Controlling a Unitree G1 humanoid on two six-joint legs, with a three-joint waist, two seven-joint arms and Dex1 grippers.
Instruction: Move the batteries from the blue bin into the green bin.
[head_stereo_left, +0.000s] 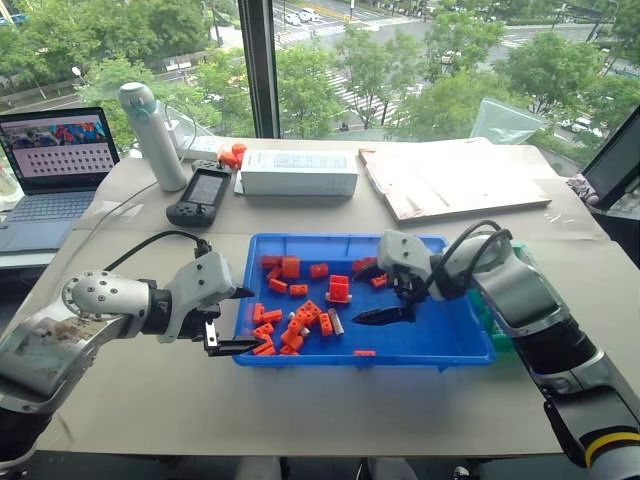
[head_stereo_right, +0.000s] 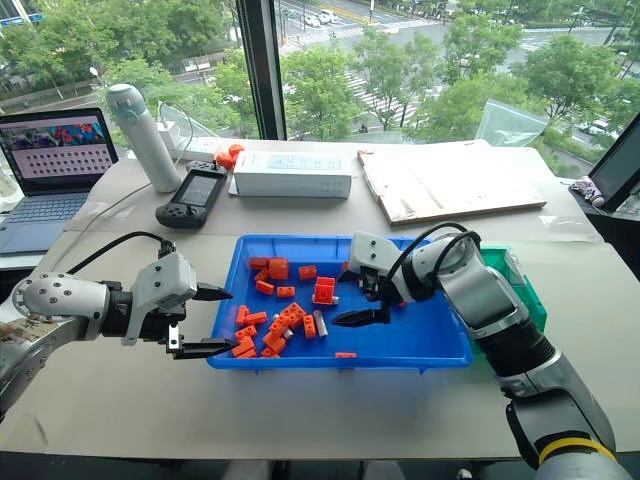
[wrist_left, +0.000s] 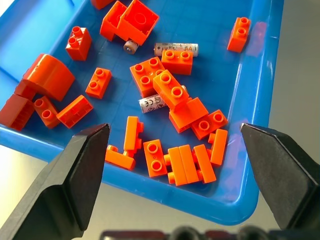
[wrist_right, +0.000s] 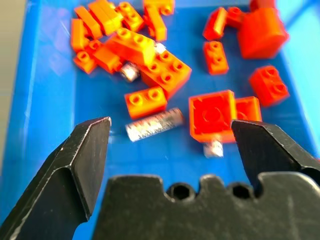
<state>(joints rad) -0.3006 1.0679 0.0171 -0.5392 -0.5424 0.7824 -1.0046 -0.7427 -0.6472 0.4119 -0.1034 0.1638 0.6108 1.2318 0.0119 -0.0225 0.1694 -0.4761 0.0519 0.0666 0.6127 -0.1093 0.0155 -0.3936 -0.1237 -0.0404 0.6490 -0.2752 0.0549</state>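
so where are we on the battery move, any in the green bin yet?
Can't confirm any done: the green bin sits behind the right arm, its inside hidden. In hand: nothing. The right hand hangs open over the blue bin, and the left hand is open at its near-left rim. Left: at least three batteries among the orange bricks; one lies in the open, two are partly under bricks.

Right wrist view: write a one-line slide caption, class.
Open right gripper above the shallow bright-blue plastic bin, facing a slim grey cylindrical battery among scattered orange plastic toy bricks.
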